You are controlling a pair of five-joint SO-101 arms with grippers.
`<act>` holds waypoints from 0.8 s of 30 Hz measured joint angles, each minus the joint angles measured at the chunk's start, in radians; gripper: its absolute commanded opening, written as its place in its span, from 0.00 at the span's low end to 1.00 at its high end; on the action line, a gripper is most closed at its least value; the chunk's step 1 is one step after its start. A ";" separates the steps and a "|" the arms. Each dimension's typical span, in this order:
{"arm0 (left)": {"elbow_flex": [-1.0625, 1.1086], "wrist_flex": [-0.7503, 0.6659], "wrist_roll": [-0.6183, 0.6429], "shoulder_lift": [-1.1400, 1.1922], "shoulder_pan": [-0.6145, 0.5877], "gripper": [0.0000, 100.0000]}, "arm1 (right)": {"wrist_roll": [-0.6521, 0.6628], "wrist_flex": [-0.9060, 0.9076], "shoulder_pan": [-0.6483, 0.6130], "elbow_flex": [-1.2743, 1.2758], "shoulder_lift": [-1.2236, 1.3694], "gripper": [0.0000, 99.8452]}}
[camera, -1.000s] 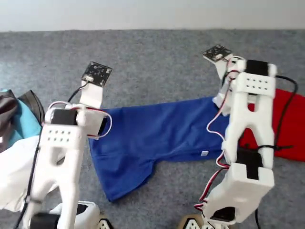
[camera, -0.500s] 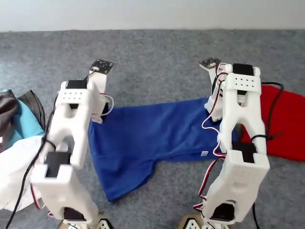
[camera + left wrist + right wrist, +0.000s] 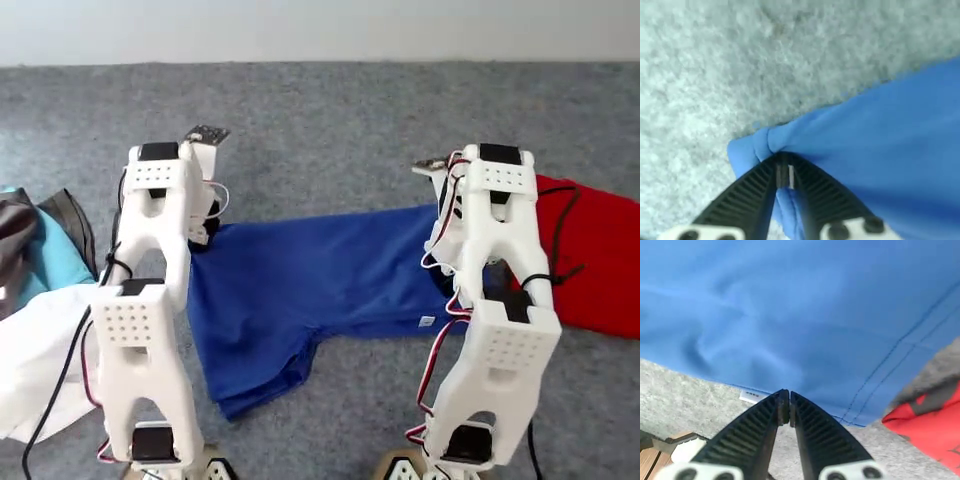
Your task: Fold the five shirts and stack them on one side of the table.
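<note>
1. At the far left edge of the desk (image 3: 330,130), a white shirt (image 3: 30,350), a teal shirt (image 3: 50,265) and a dark grey garment (image 3: 15,225) are lying in a loose, crumpled heap, well apart from the red shirt.
2. The left arm (image 3: 150,300), white plastic with looping wires, is reaching over the blue shirt's left edge and covering part of it.
3. The ribbed black left fingers (image 3: 752,187) are pinching a bunched corner of the blue shirt (image 3: 880,135), just beside bare grey felt.
4. The blue shirt (image 3: 320,280) is lying spread in the middle of the desk between the two arms, soft and lightly wrinkled, with a small white tag (image 3: 428,322) near its front hem.
5. The right arm (image 3: 500,300) is standing over the blue shirt's right end, hiding it.
6. The right fingers (image 3: 755,430) are pressed together at the stitched hem; I cannot tell whether they are catching cloth.
7. A red shirt (image 3: 590,260) is lying at the right edge, just beside the blue one.
</note>
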 measured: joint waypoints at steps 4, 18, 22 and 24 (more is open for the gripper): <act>-0.161 0.083 0.000 0.018 0.000 0.02 | 0.000 0.000 0.008 0.078 0.000 0.01; -0.035 0.143 -0.005 -0.196 0.054 0.02 | 0.000 0.002 -0.003 0.107 -0.204 0.01; 0.084 0.143 0.008 -0.381 0.044 0.02 | 0.000 0.002 -0.100 0.107 -0.249 0.01; 0.140 0.143 0.023 -0.486 0.000 0.02 | 0.000 0.002 -0.161 0.107 -0.250 0.01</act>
